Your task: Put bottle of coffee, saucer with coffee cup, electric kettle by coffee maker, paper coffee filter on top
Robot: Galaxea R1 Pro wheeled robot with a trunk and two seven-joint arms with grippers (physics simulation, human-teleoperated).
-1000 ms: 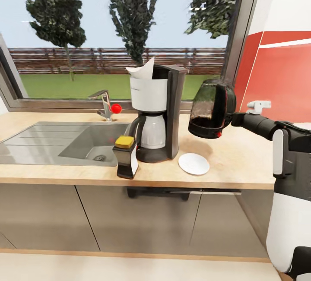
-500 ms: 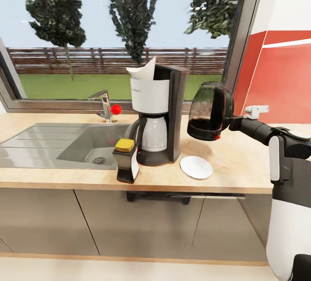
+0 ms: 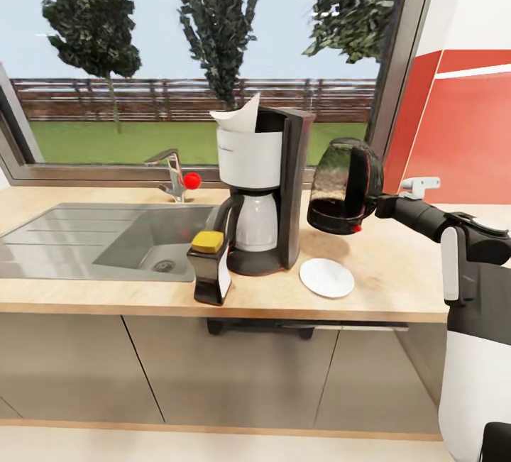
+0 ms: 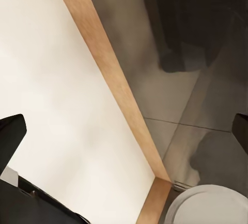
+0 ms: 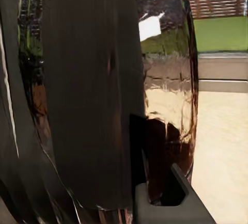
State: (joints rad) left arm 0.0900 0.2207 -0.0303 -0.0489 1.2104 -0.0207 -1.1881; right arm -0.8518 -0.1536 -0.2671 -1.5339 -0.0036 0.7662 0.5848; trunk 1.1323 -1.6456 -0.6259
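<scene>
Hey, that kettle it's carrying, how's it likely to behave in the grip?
The electric kettle looks rigid, probably glass-walled, so likely fragile. Held by its handle side at the right end effector, off the countertop, it may swing or tilt.

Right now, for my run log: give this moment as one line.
right tool: holding electric kettle above countertop | saucer: no cup | filter: atop coffee maker

Bright, even daylight comes through the window (image 3: 199, 57) at the far side, and the head view is sharp all over. Soft shadows fall toward the near side of the table (image 3: 383, 270), under the coffee maker (image 3: 262, 189) and the kettle (image 3: 344, 187). The kettle's glass (image 5: 165, 79) carries warped reflections of the outdoors. The left wrist view is soft and smudgy, with dim grey cabinet fronts (image 4: 191, 79)
</scene>
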